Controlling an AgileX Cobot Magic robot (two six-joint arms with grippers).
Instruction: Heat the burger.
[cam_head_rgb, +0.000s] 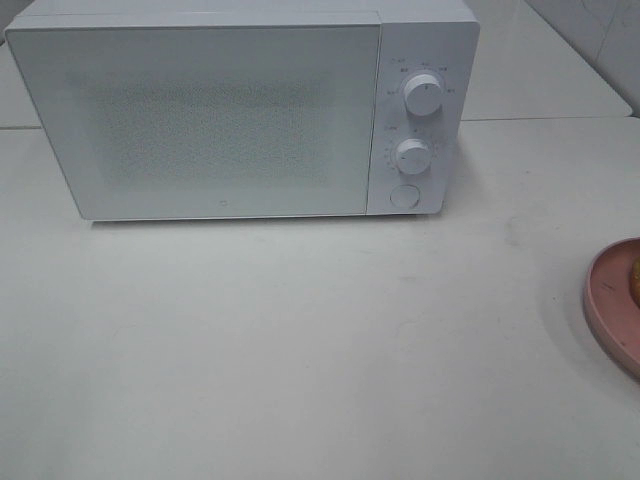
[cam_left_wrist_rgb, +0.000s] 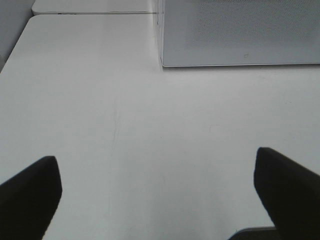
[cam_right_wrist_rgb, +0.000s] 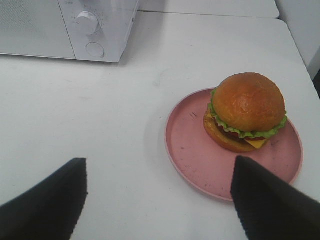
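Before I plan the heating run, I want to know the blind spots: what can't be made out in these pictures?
- Burger: in the exterior high view, cut off by the right edge with its pink plate.
- Microwave interior: hidden behind the shut frosted door.
- Dial markings around the upper knob: too small to read.
- Both arms: outside the exterior high view; only the left gripper and right gripper fingertips show, open.

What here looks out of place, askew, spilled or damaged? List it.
Nothing is spilled or broken. The burger sits off-centre on the pink plate, its top bun and lettuce stacked neatly on the bottom bun. The plate shows faint dark scuffs. The microwave is shut and square on the table.
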